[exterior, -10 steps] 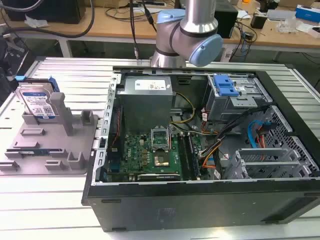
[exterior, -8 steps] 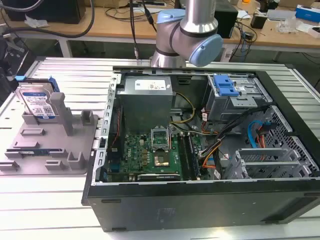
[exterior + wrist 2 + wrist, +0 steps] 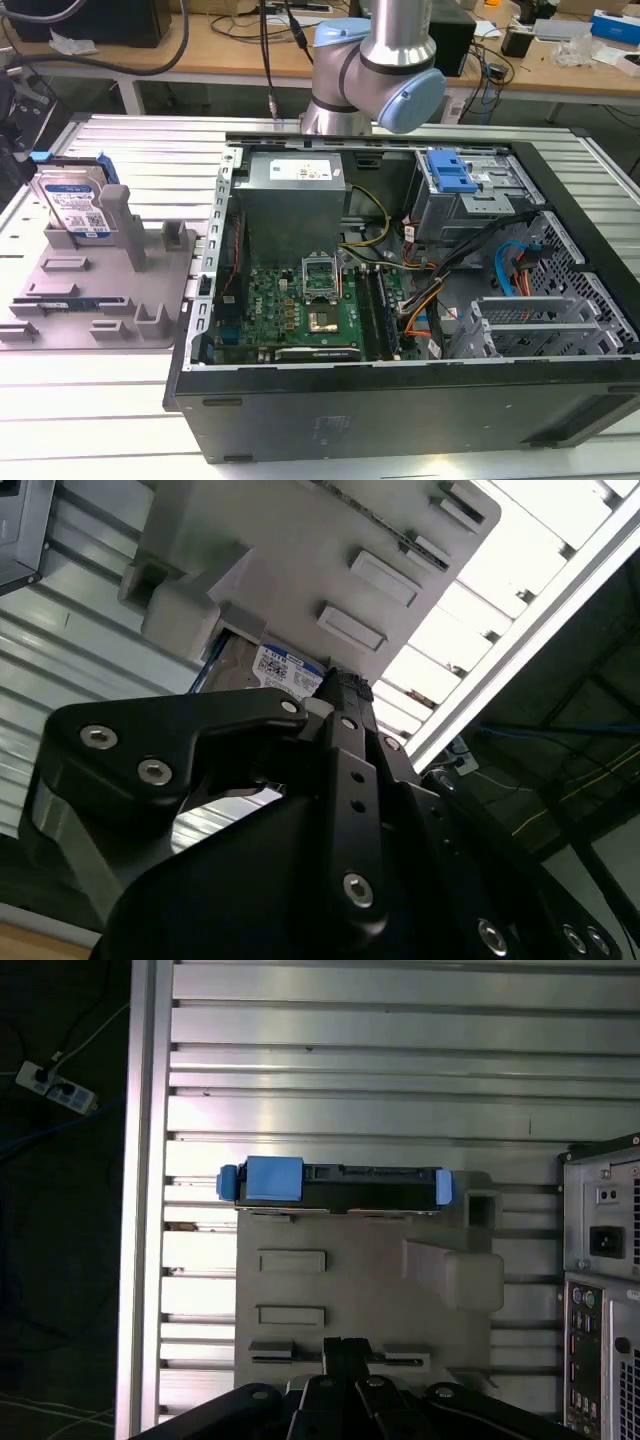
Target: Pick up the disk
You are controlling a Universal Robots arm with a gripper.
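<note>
Silver drive with the white-and-blue label, that's the disk (image 3: pixel 73 203). It's over on the exterior view's left, about mid-height in the frame, standing on its edge in a slot of the grey plastic holder (image 3: pixel 100 300). It leans back a little against a grey upright, with a blue rail poking out along its upper edge. The holder sits flat on the ribbed aluminium table (image 3: pixel 130 140), just beside the open black computer case (image 3: pixel 400 400), which takes up the middle and right of that frame. The arm (image 3: pixel 380 60) shows at the upper middle, behind the case.

In the first wrist view you look straight down on the disk (image 3: pixel 340 1185), so it's seen edge-on as a thin dark strip with blue rails at both ends, parked at one end of the holder (image 3: pixel 350 1280). The gripper (image 3: pixel 345 1345) is at the same end of the holder, close to the disk. Its fingers look pressed together with nothing between them.

The second wrist view has the gripper (image 3: pixel 340 680) in the foreground, with the disk's label (image 3: pixel 285 670) peeking out behind the tip and the holder (image 3: pixel 300 540) beyond it.
</note>
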